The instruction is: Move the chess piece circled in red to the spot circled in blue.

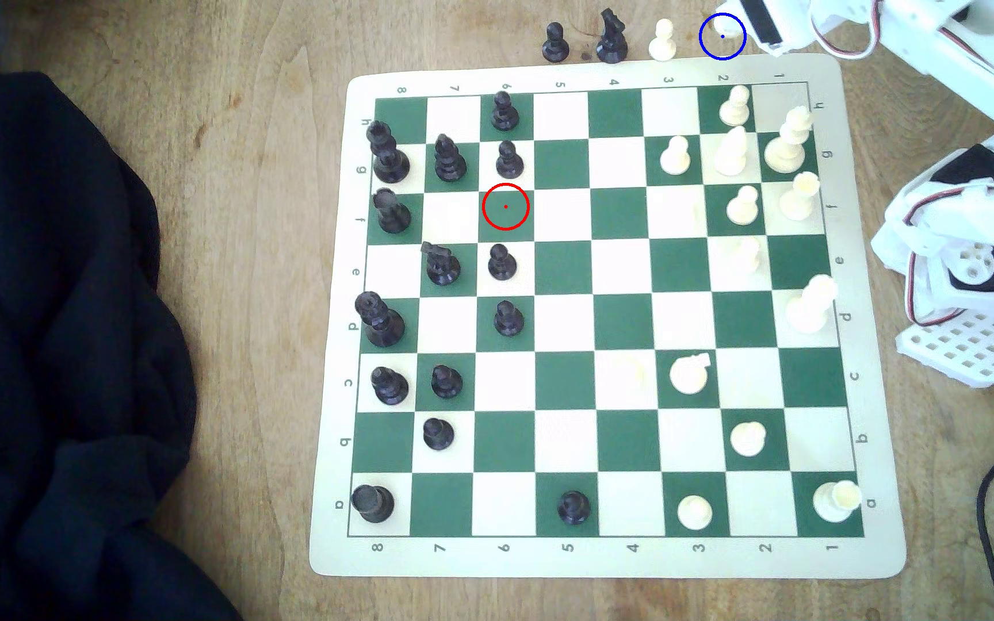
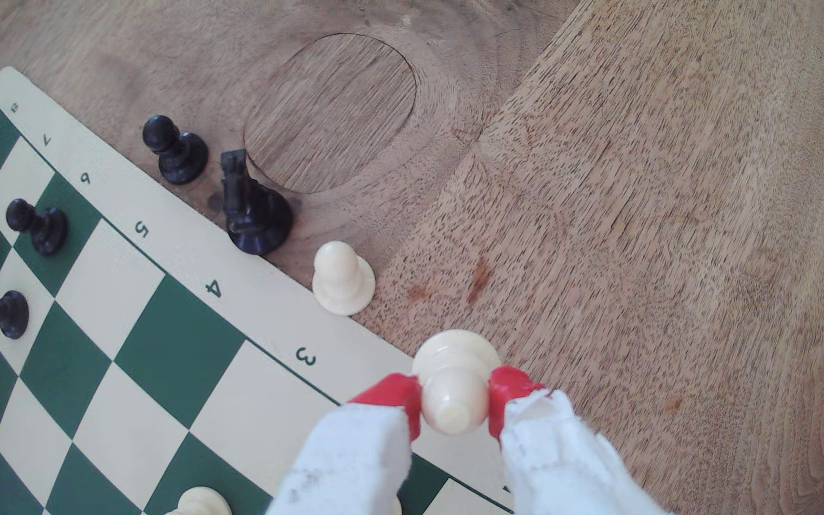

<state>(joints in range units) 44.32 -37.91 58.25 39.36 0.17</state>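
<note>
now, in the exterior view: blue ring [image 1: 722, 36] drawn on the wooden table [image 1: 243, 149], just beyond the far edge of the chess mat [image 1: 602, 555], at the exterior view's right end of a short row of a black pawn [image 1: 555, 43], a black knight [image 1: 612, 37] and a white pawn [image 1: 662, 40]. inside the ring, a bit of cream top [image 1: 722, 25], with the white arm [image 1: 901, 36] right beside it. red ring [image 1: 505, 206] on a bare green square, no piece in it.

then, in the wrist view: gripper [image 2: 454, 407] closed on the cream piece [image 2: 454, 381], red pads [image 2: 511, 388] pressing on both sides of its slim upper part, with only the piece's width between them. round base at the mat's edge, partly over bare wood. cannot tell if the base touches the surface or hangs just above it.

step in hand, as a judgement: end of the carry, placing. next move probably calls for lowering straight until the base sits flat, then opening the jaws evenly, then lifting away without brushing the top.

long axis about upright, pointed top toward the wrist camera, wide base toward the table.
</note>
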